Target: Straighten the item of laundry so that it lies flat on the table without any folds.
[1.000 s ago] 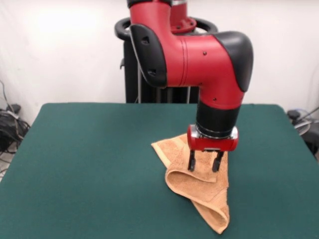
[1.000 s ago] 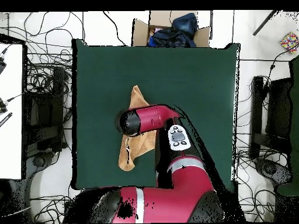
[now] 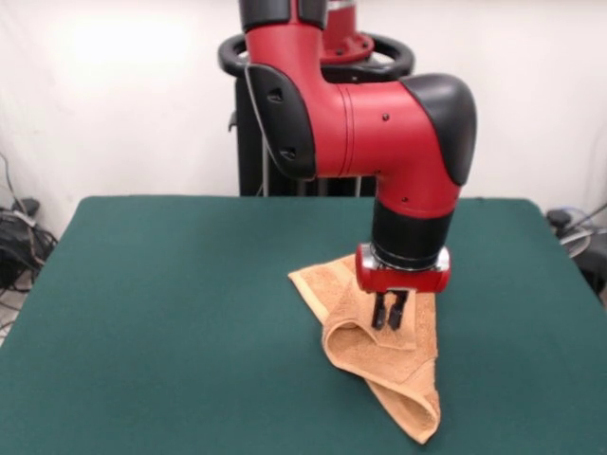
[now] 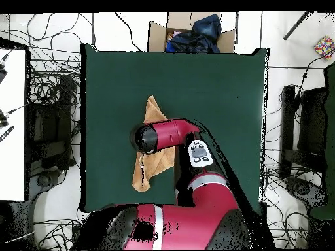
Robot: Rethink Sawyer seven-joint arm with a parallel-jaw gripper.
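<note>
The light orange-tan towel [image 3: 375, 355] lies crumpled on the dark green table [image 3: 171, 313], right of centre in the front view. It is folded over itself, with a raised loop of cloth on its left side and a narrow point trailing toward the near edge. My gripper [image 3: 389, 320] points straight down over the middle of the towel, at or just above the cloth. In the overhead view the arm covers the gripper and the middle of the towel [image 4: 154, 110], which shows above and below the arm. No tag shows.
The red arm's elbow [image 4: 163, 135] hangs over the table's middle. A cardboard box of dark clothes [image 4: 191, 33] stands beyond the table's far edge in the overhead view. Cables and black stands lie on the floor on both sides.
</note>
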